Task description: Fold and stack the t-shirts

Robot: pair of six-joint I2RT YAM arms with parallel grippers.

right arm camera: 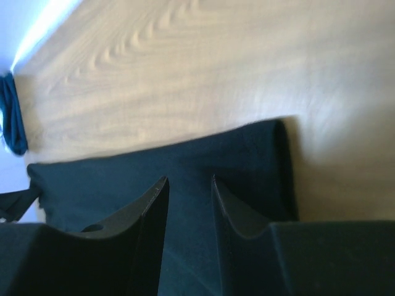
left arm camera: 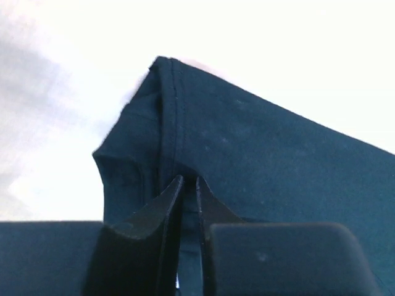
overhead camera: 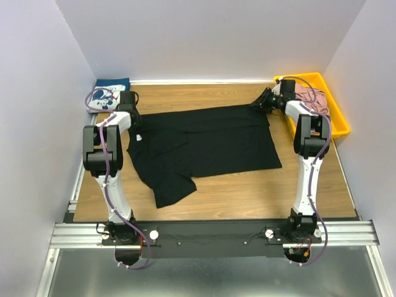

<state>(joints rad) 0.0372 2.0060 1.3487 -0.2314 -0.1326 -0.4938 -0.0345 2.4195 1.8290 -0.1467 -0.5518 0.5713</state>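
Note:
The large black t-shirt (overhead camera: 204,145) lies spread on the wooden table, one sleeve trailing toward the near edge. At the shirt's far left corner my left gripper (overhead camera: 131,106) is opening at the hem; in the left wrist view the jaws (left arm camera: 189,179) are slightly apart at a stitched fold of the dark cloth (left arm camera: 259,160). My right gripper (overhead camera: 258,105) is at the far right corner. Its jaws (right arm camera: 189,180) stand apart over the flat cloth (right arm camera: 111,179), gripping nothing. The navy t-shirt (overhead camera: 111,90) with a white print lies folded at the back left. The pink t-shirt (overhead camera: 312,99) is in the bin.
A yellow bin (overhead camera: 337,120) stands at the back right, just behind the right arm. White walls close in the table on the left, back and right. Bare wood (overhead camera: 247,192) shows between the black shirt and the arms' bases.

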